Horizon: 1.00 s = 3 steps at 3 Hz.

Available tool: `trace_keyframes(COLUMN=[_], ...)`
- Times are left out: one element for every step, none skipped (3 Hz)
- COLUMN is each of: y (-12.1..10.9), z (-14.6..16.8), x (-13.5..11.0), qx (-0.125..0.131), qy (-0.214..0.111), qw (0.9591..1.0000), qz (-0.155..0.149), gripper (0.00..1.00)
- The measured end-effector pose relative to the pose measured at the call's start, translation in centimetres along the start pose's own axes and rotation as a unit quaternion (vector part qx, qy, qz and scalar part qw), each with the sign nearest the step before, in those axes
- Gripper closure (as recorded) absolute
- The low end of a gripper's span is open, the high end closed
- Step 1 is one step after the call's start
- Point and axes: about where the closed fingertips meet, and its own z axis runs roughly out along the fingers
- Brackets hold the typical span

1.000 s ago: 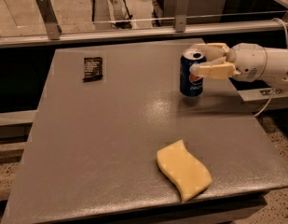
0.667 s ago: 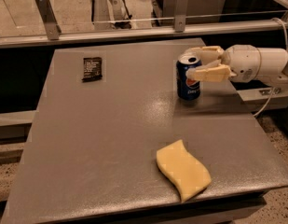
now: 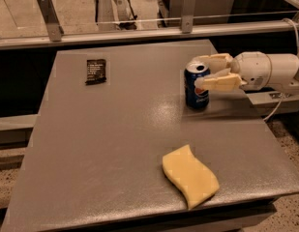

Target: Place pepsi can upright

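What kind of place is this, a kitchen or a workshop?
Probably a robot test lab: a grey table by a metal rail, the gripper at its right edge releasing a pepsi can, a stray sponge.

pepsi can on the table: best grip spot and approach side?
Grip the pepsi can on its round side wall, just under the top rim, coming in level from the right. It stands upright near the table's right edge, so both curved sides are free there. The gripper is releasing it now.
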Motion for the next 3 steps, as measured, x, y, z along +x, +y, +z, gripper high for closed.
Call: trace_keyframes(y=[0.4,0.9,1.2], z=[-1.2,-2.8,-6.0], x=[0.1,-0.1,-1.3], qx=[0.006,0.016,0.035], qy=[0.004,0.011,0.036], qw=[1.0,0.9998,0.9986], qz=[-0.004,-0.007,-0.02], gripper=[0.0,0.0,0.0])
